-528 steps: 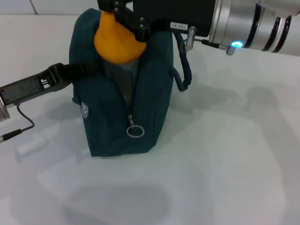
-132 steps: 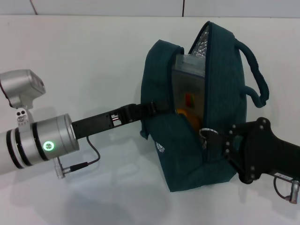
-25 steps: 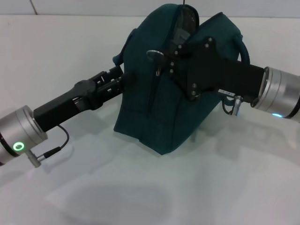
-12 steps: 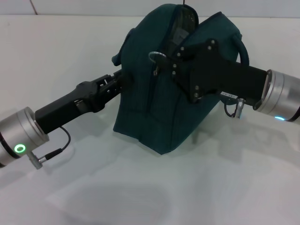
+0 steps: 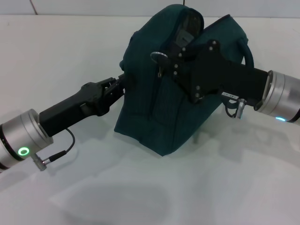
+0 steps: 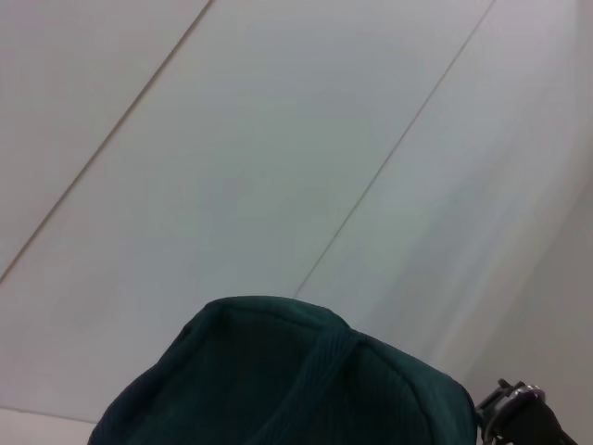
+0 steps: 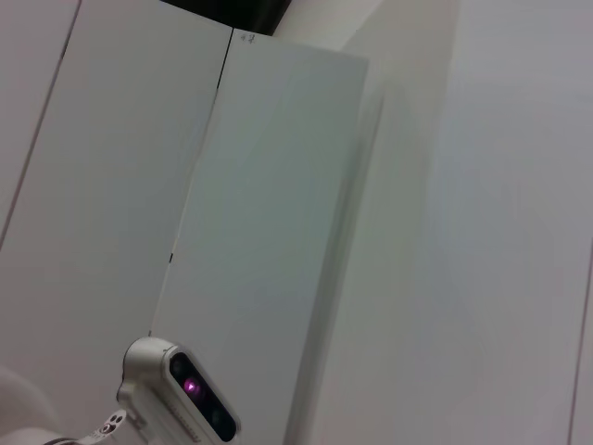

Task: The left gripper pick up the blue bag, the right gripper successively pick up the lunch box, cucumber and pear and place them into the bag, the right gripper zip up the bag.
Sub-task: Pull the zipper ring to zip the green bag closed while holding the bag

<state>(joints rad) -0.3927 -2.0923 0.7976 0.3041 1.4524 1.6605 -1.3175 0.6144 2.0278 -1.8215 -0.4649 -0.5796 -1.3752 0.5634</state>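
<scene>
White tabletop (image 5: 187, 187) under blue bag (image 5: 154, 112)

No text, label, brand or number can be read anywhere — not on the blue bag (image 5: 164, 108), nor on either arm — and the wall panels show only bare surfaces and a small, illegible mark.

Even, diffuse overhead light fills the head view; the white table (image 5: 56, 56) reads bright without harsh glare. Soft-edged shadows lie on it below the blue bag (image 5: 159, 117) and under both arms. Green and blue indicator lights glow on the arms' silver cuffs. The bag's dark fabric holds little detail. Both wrist views show pale, softly shaded wall panels.
</scene>
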